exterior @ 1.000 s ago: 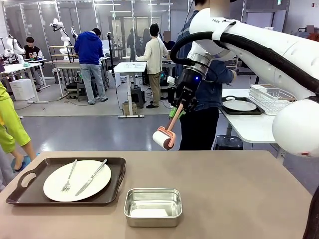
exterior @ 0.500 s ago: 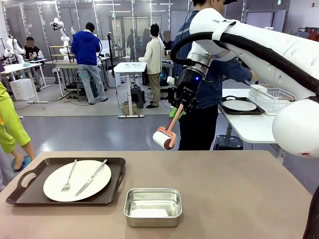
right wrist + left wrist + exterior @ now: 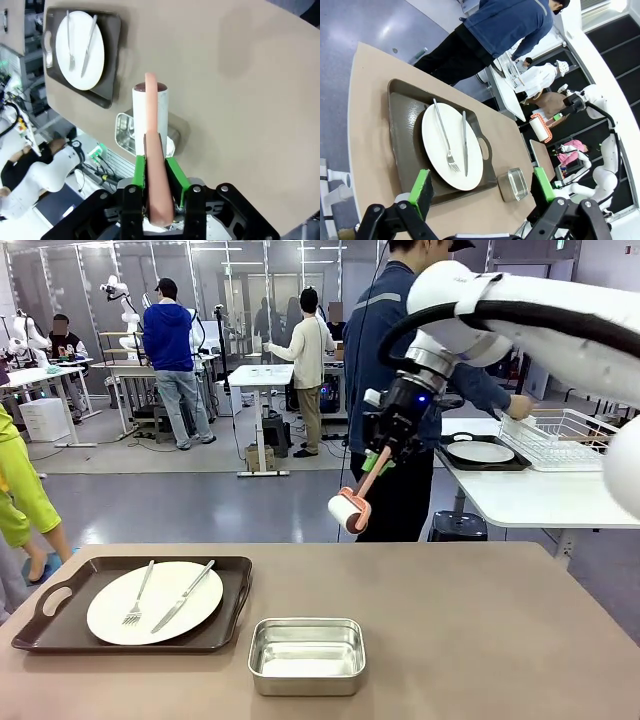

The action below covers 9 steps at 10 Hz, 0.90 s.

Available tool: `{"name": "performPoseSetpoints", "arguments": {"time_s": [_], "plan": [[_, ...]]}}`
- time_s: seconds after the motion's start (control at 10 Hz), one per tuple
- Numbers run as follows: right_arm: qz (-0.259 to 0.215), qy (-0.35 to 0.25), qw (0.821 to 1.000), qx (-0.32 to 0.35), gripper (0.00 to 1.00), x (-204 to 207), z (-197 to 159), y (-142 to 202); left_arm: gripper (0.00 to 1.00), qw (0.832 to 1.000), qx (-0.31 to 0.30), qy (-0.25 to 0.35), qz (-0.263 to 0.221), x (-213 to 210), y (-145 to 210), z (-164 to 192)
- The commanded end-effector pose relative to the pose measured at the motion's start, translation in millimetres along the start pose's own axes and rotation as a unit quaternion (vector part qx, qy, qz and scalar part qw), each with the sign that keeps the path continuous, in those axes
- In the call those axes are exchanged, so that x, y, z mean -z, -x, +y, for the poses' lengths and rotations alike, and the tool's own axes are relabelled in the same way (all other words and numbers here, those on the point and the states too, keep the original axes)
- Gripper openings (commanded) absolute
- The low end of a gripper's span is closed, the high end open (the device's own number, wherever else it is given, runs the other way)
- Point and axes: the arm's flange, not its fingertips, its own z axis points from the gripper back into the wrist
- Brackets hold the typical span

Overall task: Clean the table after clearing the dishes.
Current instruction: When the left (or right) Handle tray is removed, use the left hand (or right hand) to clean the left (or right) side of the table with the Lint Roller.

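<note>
A: What was the right end effector (image 3: 378, 460) doing?

B: It was clamped on the salmon-pink handle of a lint roller (image 3: 350, 511) with a white roll. The roller was in the air over the far edge of the wide taupe-brown matte desk (image 3: 480, 620), clear of it.

A: Which way did the roller point?

B: Its long axis slanted — handle up at the green pads, roll at the low end, down and toward the robot's left. In the right wrist view the handle ran straight out between the pads, with the roll beyond it.

A: And the left end effector (image 3: 481, 186)?

B: Spread wide, gripping nothing, with its pads framing the tray in the left wrist view.

A: The dishes?

B: One round white dinner plate (image 3: 110, 608) sat on a dark brown rectangular handled tray (image 3: 50, 635) at the desk's far left. A metal fork (image 3: 138, 596) and a metal knife (image 3: 185, 596) lay on it side by side, both running near-to-far — the knife leaning further right at its far end. A small rectangular steel pan (image 3: 306, 626) stood just right of the tray. A second white plate (image 3: 480, 451) lay on another dark tray (image 3: 518, 464) on a white table (image 3: 520, 502) behind, beside a wire rack (image 3: 555, 435), where a person in a dark blue jacket (image 3: 385, 350) stood.
</note>
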Motion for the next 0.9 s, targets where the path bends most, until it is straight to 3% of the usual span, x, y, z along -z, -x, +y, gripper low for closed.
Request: {"name": "performPoseSetpoints", "arguments": {"time_s": [0.0, 0.5, 0.6, 0.8], "plan": [[-0.013, -0.017, 1.000, 0.009, 0.23, 29, -23, 68, 1.00, 1.000, 0.008, 0.006, -0.002, -3, 1, 1], [-0.044, -0.055, 0.995, 0.065, 0.23, 43, -64, 73, 1.00, 1.000, 0.008, 0.006, -0.002, -3, 1, 1], [-0.076, -0.022, 0.993, 0.093, 0.23, 51, -70, 76, 1.00, 1.000, 0.008, 0.006, -0.002, -3, 1, 1], [-0.098, -0.018, 0.992, 0.083, 0.23, 68, -78, 86, 1.00, 1.000, 0.008, 0.006, -0.002, -3, 1, 1]]}}
